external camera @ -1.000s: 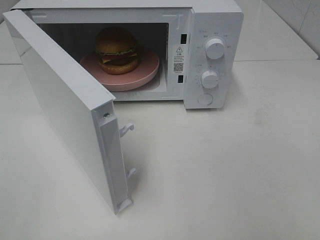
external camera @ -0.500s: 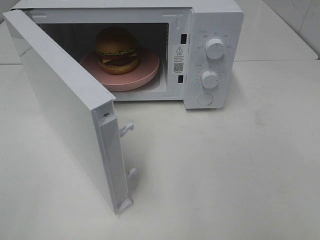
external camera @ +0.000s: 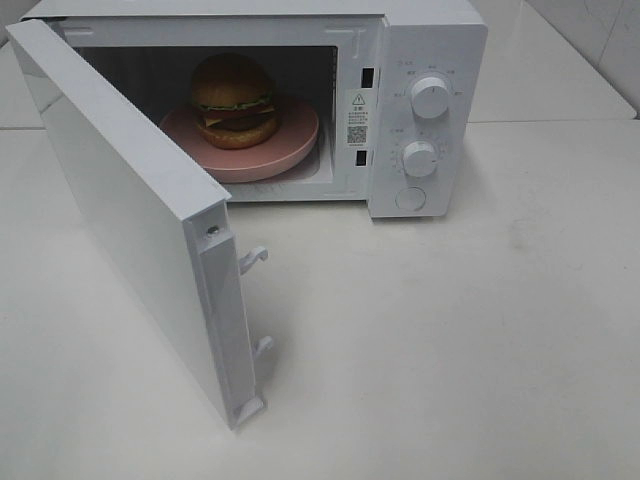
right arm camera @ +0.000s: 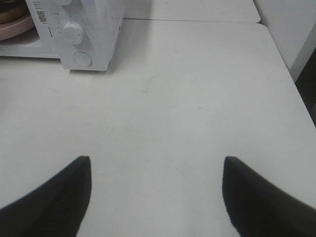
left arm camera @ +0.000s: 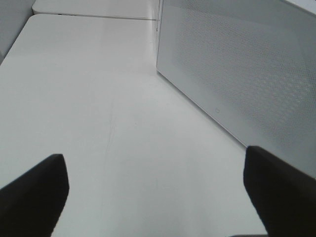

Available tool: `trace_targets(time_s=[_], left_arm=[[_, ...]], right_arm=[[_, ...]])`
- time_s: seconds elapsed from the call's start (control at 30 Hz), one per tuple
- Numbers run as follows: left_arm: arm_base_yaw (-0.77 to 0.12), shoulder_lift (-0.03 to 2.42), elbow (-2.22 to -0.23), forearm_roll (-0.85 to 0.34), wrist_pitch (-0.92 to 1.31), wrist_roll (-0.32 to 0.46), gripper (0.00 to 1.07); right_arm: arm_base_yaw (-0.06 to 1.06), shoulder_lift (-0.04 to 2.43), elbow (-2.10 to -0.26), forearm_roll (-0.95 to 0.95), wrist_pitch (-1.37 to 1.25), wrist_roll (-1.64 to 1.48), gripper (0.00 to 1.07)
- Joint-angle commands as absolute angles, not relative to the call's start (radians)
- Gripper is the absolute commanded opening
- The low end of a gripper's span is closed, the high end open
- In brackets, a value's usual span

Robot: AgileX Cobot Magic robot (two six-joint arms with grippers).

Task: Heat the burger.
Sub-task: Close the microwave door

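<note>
White microwave (external camera: 450,40) on a white table (external camera: 480,340), door (external camera: 130,210) swung wide open, pink plate (external camera: 300,135) inside, two knobs (external camera: 430,97) and a round button (external camera: 410,198) on the front.

We see the microwave (external camera: 430,30) at the back of the table (external camera: 450,340), w/ the burger (external camera: 234,100) on the plate (external camera: 292,140) inside it, left of the control panel (external camera: 458,130). The door (external camera: 130,220) swings out to the front-left. On the panel, the upper knob (external camera: 430,97) sits above the lower knob (external camera: 420,158), w/ the button (external camera: 410,198) below both.
</note>
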State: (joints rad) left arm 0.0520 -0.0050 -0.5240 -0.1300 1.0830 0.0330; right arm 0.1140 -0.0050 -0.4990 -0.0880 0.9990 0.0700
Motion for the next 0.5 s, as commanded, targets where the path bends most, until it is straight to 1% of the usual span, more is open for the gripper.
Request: trace_targets(time_s=[0.03,0.5], left_arm=[[0.051,-0.016,-0.520,-0.134,1.070,0.026,0.90],[0.051,-0.009,-0.520,-0.134,1.070,0.026,0.90]], right_arm=[[0.107,-0.033,-0.498,-0.080,0.996,0.052,0.72],[0.107,-0.033,-0.498,-0.074,0.996,0.054,0.72]])
